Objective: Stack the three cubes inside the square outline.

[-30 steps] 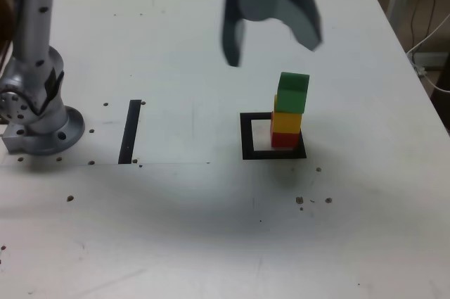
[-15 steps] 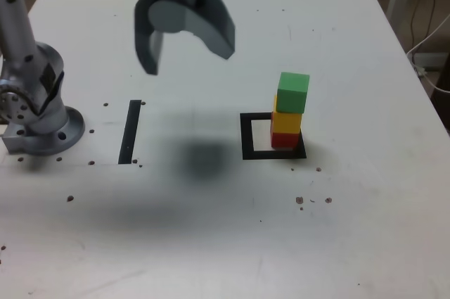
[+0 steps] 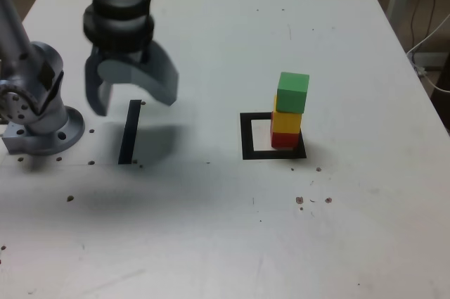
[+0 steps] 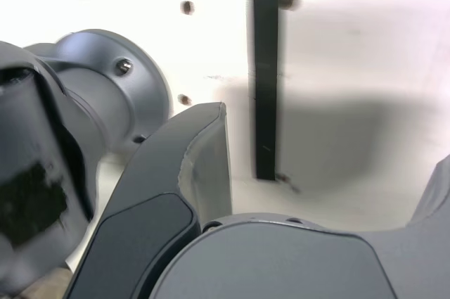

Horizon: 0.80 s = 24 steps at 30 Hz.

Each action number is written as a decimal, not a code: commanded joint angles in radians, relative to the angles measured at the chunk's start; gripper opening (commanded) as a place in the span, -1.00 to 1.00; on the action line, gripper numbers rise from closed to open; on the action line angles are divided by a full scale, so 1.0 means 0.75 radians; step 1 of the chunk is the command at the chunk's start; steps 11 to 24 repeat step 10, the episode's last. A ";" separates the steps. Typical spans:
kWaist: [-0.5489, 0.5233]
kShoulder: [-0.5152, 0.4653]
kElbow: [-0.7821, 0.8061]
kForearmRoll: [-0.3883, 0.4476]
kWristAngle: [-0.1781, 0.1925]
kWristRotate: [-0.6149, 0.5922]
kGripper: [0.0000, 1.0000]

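The gripper (image 3: 131,100) has swung away from the stack: a second ago it hung above the cubes, and now it sits low over the straight black strip (image 3: 129,131) at the exterior view's left, close to the arm's own base (image 3: 39,119). Its fingers (image 3: 97,91) are spread wide and hold nothing; the wrist view shows only the strip and bare white surface (image 3: 211,243) between them.

The three cubes have not shifted in that time. The red cube (image 3: 285,140) rests on the surface, the yellow cube (image 3: 286,122) on it, and the green cube (image 3: 292,93) on top, turned slightly off square (it overhangs a little toward the exterior view's right). The tower stands at the right, near corner of the square outline (image 3: 249,136), as the exterior view shows it, with the red cube seeming to sit partly on the black frame rather than centred in the white middle.

Judging from this, the stacking looks finished and the arm is retreating; the only doubt is the tower's off-centre footing.
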 commanded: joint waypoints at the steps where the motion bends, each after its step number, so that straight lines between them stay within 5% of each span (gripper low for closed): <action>1: 0.003 -0.005 0.036 -0.045 -0.001 -0.006 1.00; 10: 0.010 0.016 0.127 -0.155 0.004 -0.011 1.00; 24: 0.010 0.016 0.127 -0.155 0.004 -0.011 1.00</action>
